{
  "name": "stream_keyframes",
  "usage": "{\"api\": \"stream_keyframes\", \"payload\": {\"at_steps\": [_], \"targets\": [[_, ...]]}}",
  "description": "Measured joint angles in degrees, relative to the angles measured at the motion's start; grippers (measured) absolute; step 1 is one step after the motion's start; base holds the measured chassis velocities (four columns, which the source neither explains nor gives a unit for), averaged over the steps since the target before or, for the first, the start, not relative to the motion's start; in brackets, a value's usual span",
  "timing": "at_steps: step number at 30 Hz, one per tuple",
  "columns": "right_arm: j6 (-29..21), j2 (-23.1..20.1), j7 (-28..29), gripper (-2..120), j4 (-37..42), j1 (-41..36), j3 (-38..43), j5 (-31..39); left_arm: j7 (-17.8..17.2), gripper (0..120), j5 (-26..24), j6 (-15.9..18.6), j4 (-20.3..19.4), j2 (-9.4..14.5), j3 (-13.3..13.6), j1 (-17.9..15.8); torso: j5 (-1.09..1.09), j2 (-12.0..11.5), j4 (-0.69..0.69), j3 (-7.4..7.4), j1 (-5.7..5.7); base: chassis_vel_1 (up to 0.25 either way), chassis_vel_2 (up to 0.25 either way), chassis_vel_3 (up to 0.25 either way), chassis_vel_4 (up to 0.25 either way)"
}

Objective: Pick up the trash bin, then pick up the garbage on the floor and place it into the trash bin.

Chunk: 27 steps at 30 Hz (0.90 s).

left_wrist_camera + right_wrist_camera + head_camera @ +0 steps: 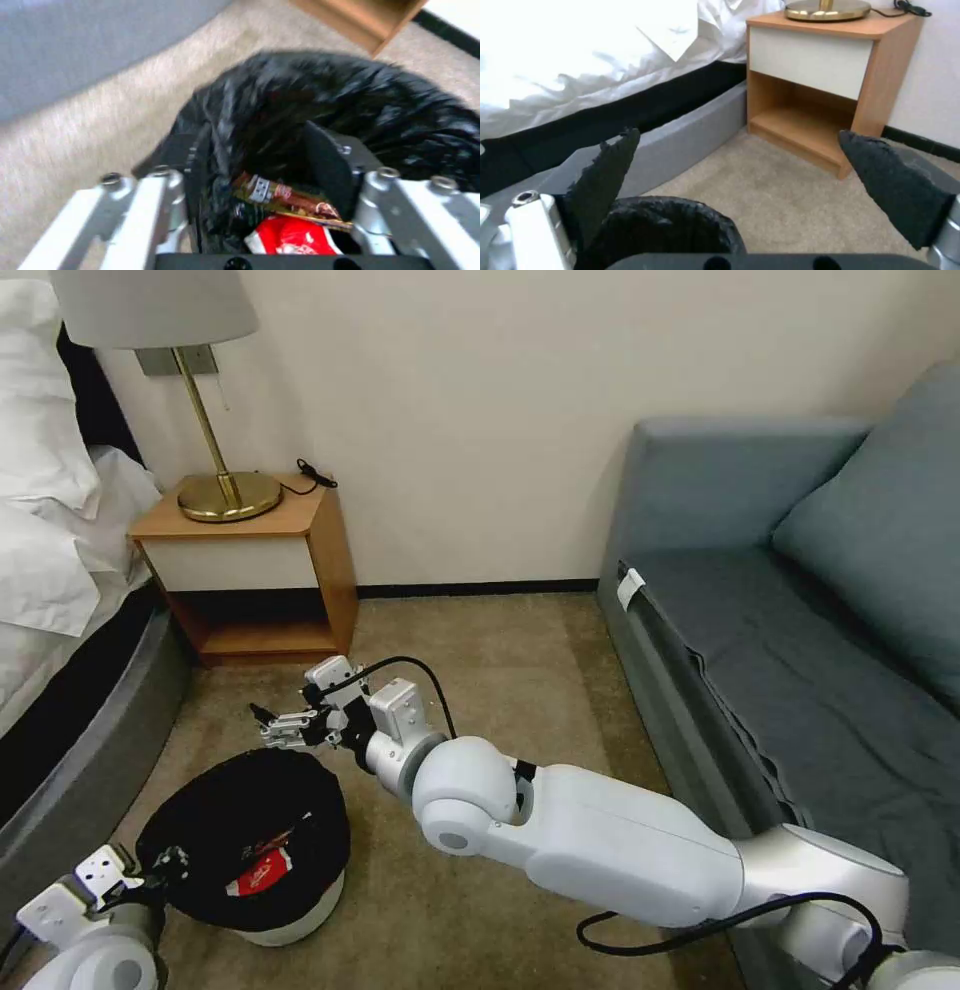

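The trash bin (245, 840), white at the base and lined with a crinkly black bag, is at the lower left in the head view. A red snack packet (262, 877) lies inside it. My left gripper (168, 863) straddles the bin's left rim. In the left wrist view, my left gripper (260, 168) straddles the bag's rim, one finger outside and one inside. Below it lie a gold-brown wrapper (290, 198) and the red packet (290, 238). My right gripper (275, 730) hovers over the bin's far rim. In the right wrist view, that gripper (750, 176) is wide open and holds nothing, with the bin's rim (665, 225) below it.
A wooden nightstand (260, 560) with a brass lamp (228, 495) stands against the wall behind the bin. The bed (50, 570) runs along the left and a grey sofa (800, 620) along the right. Beige carpet (500, 670) lies between them.
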Motion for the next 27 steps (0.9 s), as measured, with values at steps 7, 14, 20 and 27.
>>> {"api": "stream_keyframes", "payload": {"at_steps": [7, 14, 20, 27], "targets": [[-0.21, -2.11, -0.56, 100, 2.18, -2.26, 3.01, 1.34, 9.94, 86, 7.88, -6.57, -5.42, -0.25, -1.05, 6.03, 0.00, 0.00, 0.01, 0.00, 0.00, 0.000, 0.000, 0.000, 0.000], [5.27, -6.17, -4.75, 100, 4.19, -8.29, 12.74, -3.72, 20.49, 100, 16.30, -22.82, -6.42, 0.32, -1.98, 7.50, 0.01, 0.00, 0.01, 0.00, 0.00, 0.000, 0.000, 0.000, 0.000], [9.14, -12.50, -6.32, 100, 9.10, -18.36, 28.26, -16.65, 25.13, 100, 18.57, -28.83, -6.01, 0.93, -0.95, 7.21, 0.01, 0.00, 0.00, 0.00, 0.00, 0.000, 0.000, 0.000, 0.000], [9.93, -12.84, -6.56, 100, 16.96, -35.07, 47.21, -26.80, 26.16, 100, 19.83, -31.66, -6.19, 2.22, 0.33, 6.85, 0.01, 0.01, -0.01, 0.00, 0.00, 0.000, 0.000, 0.000, 0.000]]}}
